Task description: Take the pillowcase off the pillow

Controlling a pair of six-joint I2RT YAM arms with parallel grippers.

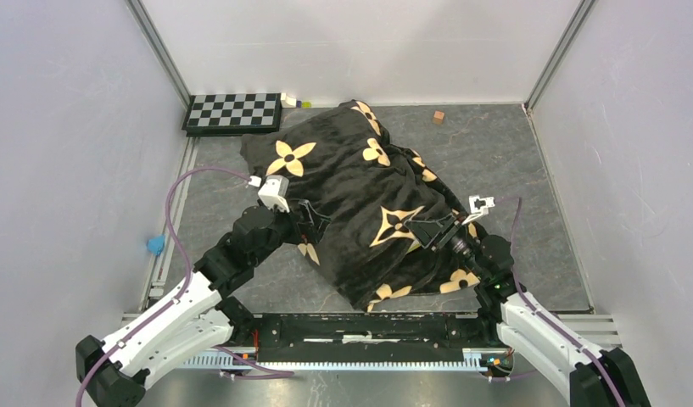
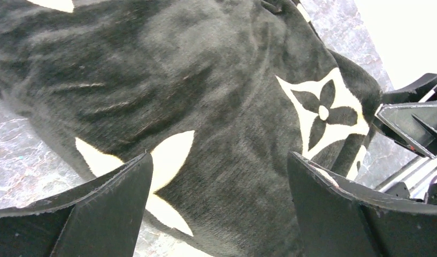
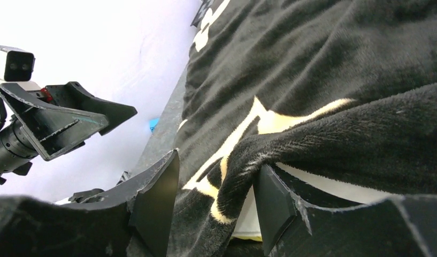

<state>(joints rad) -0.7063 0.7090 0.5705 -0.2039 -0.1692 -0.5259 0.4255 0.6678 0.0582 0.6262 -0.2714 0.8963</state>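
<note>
The black pillowcase [image 1: 351, 195] with gold flowers is seen lying in a lumpy heap in the middle of the grey table [image 1: 529, 186]. The pillow is hidden under it in the view from above.

The left claw [image 1: 315, 219] is placed at the left edge of the pillowcase. Its two fingers [image 2: 114, 203] are spread wide apart, and nothing is held between them.

The right claw [image 1: 429, 231] is set on the near right part of the pillowcase. A thick fold of the cloth lies loose between its fingers [image 3: 272, 206] and is raised into a ridge. A pale patch is seen under that fold, but it cannot be told if it is the pillow or a printed flower.

A checkerboard [image 1: 233, 111] is laid in the far left corner, near the pillowcase. A small brown block [image 1: 438, 117] is seen by the far wall.
</note>
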